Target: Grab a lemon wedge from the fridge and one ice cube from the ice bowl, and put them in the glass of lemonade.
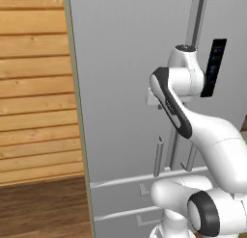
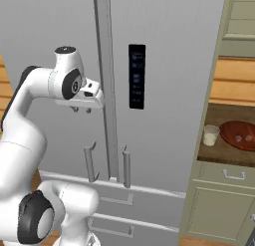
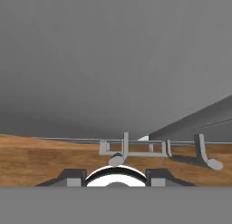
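Note:
The grey fridge (image 2: 174, 65) fills the scene with both doors shut, and the lemon wedge is hidden. My gripper (image 2: 81, 110) hangs pointing down close to the left door, above the two bar handles (image 2: 89, 163). Its fingertips stand apart with nothing between them. The hand view looks down the fridge (image 3: 113, 60) door toward the handles (image 3: 124, 148) and the floor, with the gripper (image 3: 116, 175) at the bottom edge. On the counter to the right stand the glass of lemonade (image 2: 210, 135) and the reddish-brown ice bowl (image 2: 240, 134) with ice cubes in it.
A black panel (image 2: 137, 75) sits on the right fridge door, with drawers (image 2: 129, 200) below. Beige cabinets (image 2: 219, 205) carry the counter (image 2: 224, 151) on the right. A wood-panelled wall (image 1: 34, 87) and wooden floor (image 1: 43, 208) lie left of the fridge (image 1: 120, 87).

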